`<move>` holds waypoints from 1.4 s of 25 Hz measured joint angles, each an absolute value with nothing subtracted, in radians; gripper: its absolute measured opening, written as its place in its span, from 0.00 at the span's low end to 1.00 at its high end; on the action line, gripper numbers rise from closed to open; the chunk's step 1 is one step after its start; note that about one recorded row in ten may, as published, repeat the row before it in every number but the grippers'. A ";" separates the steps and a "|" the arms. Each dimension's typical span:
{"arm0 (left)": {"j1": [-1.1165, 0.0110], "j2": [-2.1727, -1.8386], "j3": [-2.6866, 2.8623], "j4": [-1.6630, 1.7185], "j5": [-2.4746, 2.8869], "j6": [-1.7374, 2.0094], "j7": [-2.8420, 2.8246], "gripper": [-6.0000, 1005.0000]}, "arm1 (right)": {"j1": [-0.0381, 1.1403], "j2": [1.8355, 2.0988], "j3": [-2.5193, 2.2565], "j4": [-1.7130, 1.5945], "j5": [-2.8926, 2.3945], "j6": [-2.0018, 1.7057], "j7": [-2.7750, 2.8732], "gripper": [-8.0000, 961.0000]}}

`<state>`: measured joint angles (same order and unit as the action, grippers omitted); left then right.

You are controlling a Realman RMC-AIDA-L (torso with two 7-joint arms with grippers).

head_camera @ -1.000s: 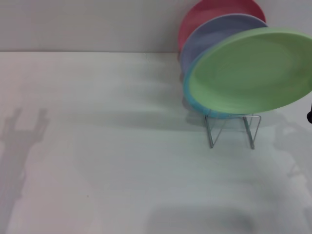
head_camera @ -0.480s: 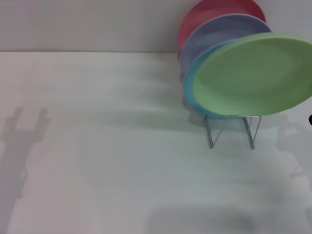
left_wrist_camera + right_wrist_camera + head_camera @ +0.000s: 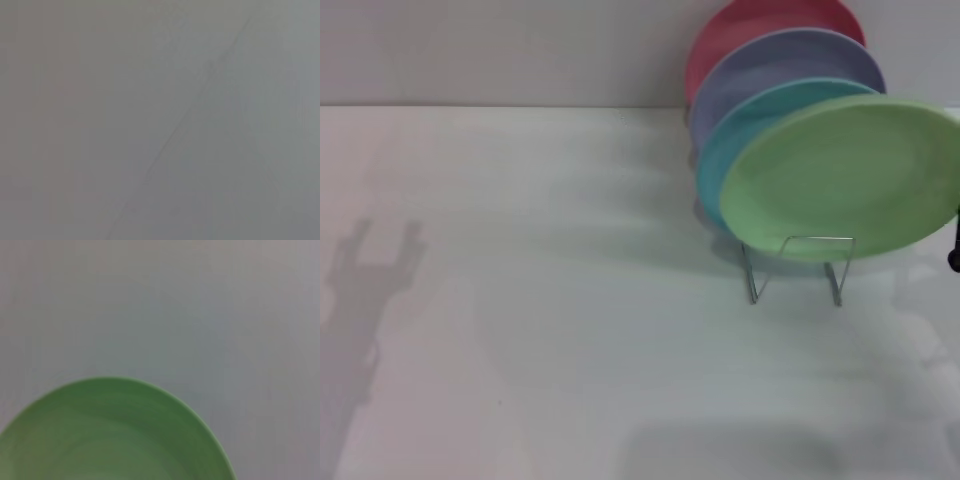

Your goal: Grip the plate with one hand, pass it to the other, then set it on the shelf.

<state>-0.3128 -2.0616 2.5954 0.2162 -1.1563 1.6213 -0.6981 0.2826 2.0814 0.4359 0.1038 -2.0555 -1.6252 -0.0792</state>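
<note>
The light green plate (image 3: 835, 180) hangs tilted at the right of the head view, over the front of the silver wire shelf (image 3: 750, 275). Its lower rim sits just behind the shelf's front loop. Only a black sliver of my right gripper (image 3: 954, 250) shows at the frame's right edge, at the plate's right rim, shut on the plate. In the right wrist view the green plate (image 3: 110, 435) fills the lower part of the picture, close to the camera. My left gripper is out of view; the left wrist view shows only a plain grey surface.
Three other plates stand in the shelf behind the green one: turquoise-blue (image 3: 725, 150), lavender (image 3: 770, 60) and red (image 3: 750, 20). The white table (image 3: 540, 300) stretches to the left and front. An arm's shadow lies at the far left.
The green plate has moved down and slightly right, and its lower rim now sits behind the shelf's front loop. More of the turquoise plate is uncovered.
</note>
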 joint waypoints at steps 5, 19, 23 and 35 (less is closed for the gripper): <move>-0.311 -2.062 2.595 0.218 -1.154 1.633 -0.698 0.81 | 0.295 2.082 0.434 0.097 -2.061 -1.569 -0.080 0.09; -0.305 -2.062 2.595 0.209 -1.153 1.661 -0.707 0.81 | 0.259 2.082 0.435 0.106 -2.062 -1.694 -0.049 0.33; -0.312 -2.062 2.600 0.190 -1.154 1.668 -0.663 0.81 | 0.196 2.081 0.482 0.106 -2.026 -1.864 0.128 0.41; -0.318 -2.069 2.598 0.193 -1.128 1.577 -0.318 0.81 | 0.206 2.070 0.605 -0.101 -1.753 -1.771 0.567 0.54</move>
<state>-0.3184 -2.0686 2.5978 0.1932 -1.1280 1.5771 -0.3176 0.2058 2.0696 0.6049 -0.1007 -1.7528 -1.7706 0.5674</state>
